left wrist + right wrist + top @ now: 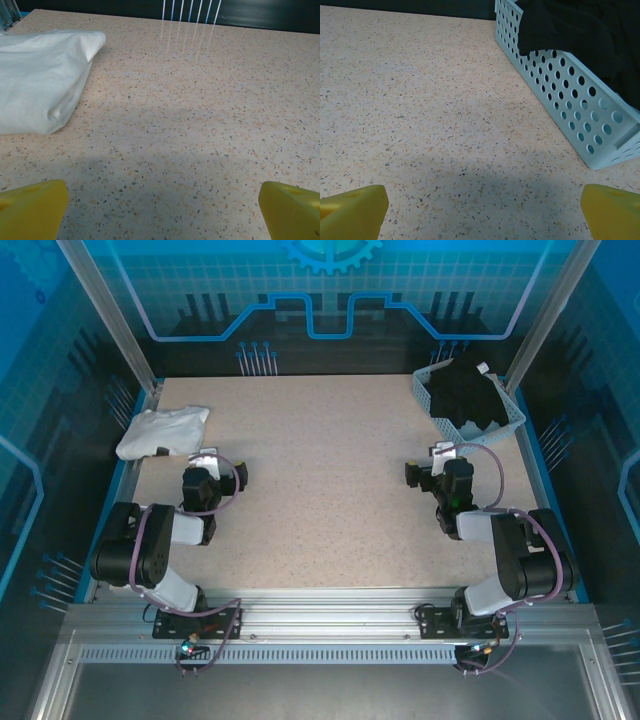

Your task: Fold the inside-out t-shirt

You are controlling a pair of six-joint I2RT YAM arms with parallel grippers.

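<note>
From above, the inside-out t-shirt (pixel 465 390) lies bunched in a perforated basket (pixel 512 418) at the far right corner of the surface (pixel 320 520), so folding has not begun. The next move likely means lifting it out. Left gripper (pixel 222 465) and right gripper (pixel 428 462) hover empty.

Left wrist: the left gripper (pixel 160 210) is spread wide over bare surface, with a white folded garment (pixel 40 85) ahead-left.

Right wrist: the right gripper (pixel 482 212) gapes wide, touching nothing, with the basket (pixel 570 100) and t-shirt (pixel 580 30) ahead-right.
</note>
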